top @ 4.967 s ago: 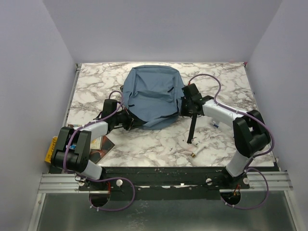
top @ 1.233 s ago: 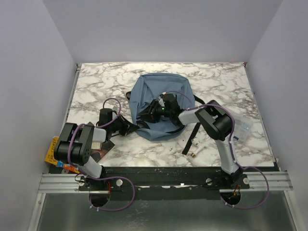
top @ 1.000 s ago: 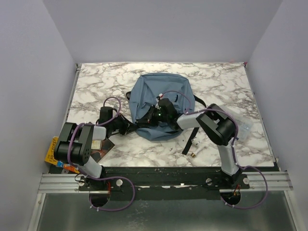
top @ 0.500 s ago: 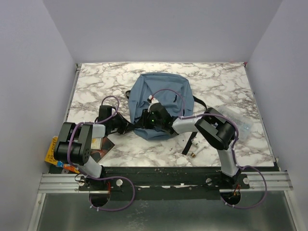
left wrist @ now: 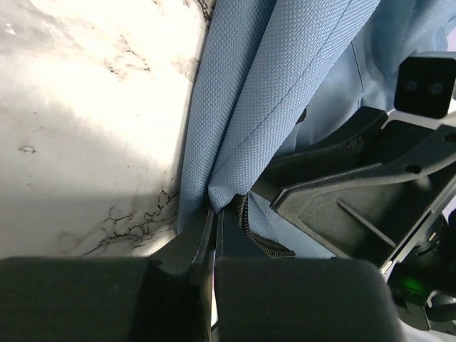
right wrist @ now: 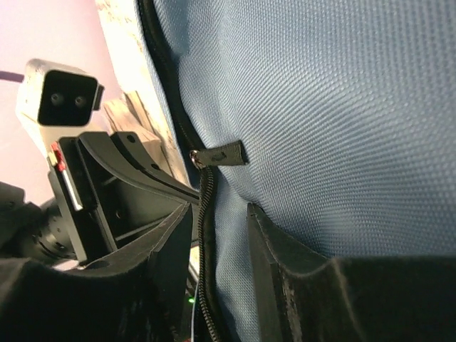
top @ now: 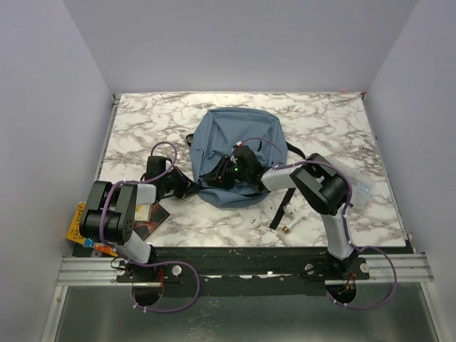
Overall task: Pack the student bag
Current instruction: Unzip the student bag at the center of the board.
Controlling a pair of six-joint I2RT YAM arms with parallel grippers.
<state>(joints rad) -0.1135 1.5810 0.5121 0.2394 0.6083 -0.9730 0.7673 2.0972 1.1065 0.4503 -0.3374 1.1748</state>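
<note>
In the top view the student bag [top: 242, 139] lies on the table [top: 135, 121], in the centre of the frame. The left gripper [top: 194, 188] is at the bag's lower left edge, and the right gripper [top: 222, 175] is on its lower part. A strap [top: 279, 205] and some small items [top: 291, 226] lie to the lower right of the bag. A book [top: 151, 216] lies at the lower left.

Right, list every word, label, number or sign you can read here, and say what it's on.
No text can be read in any view.
yellow box: any print is too small to read.
dark flat item beside it: cover too blurred to read.
student bag: no label or logo shows.
zipper pull: no lettering shows.
</note>
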